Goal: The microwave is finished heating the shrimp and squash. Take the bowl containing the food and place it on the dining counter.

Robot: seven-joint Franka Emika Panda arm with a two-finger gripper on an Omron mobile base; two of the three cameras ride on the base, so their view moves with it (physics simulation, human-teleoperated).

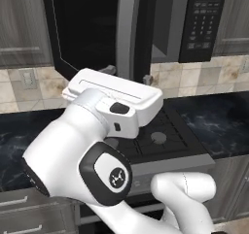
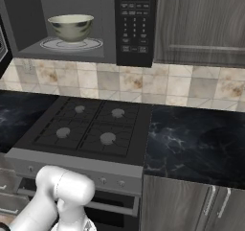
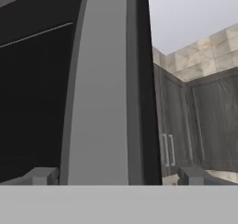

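The microwave [image 2: 134, 24] stands open above the stove. Inside it, the cream-white bowl [image 2: 72, 27] rests upright on the glass turntable [image 2: 91, 45]. The shrimp and squash are hidden below the bowl's rim. The microwave's door [image 1: 87, 29] is swung out to the left, with its silver handle strip [image 1: 127, 29] facing me. My gripper [image 1: 129, 74] is open at the door's lower free edge. In the hand view the handle strip [image 3: 100, 88] runs up between my two fingertips [image 3: 44, 175], and the gripper [image 3: 118, 176] is not clamped on it. The dining counter is out of view.
A black four-burner stovetop [image 2: 86, 127] lies directly below the microwave, with an oven front under it. Black marble counters [image 2: 196, 139] flank it over grey cabinets. A tiled backsplash [image 2: 158, 84] runs behind, and grey wall cabinets [image 2: 201, 24] hang to the microwave's right.
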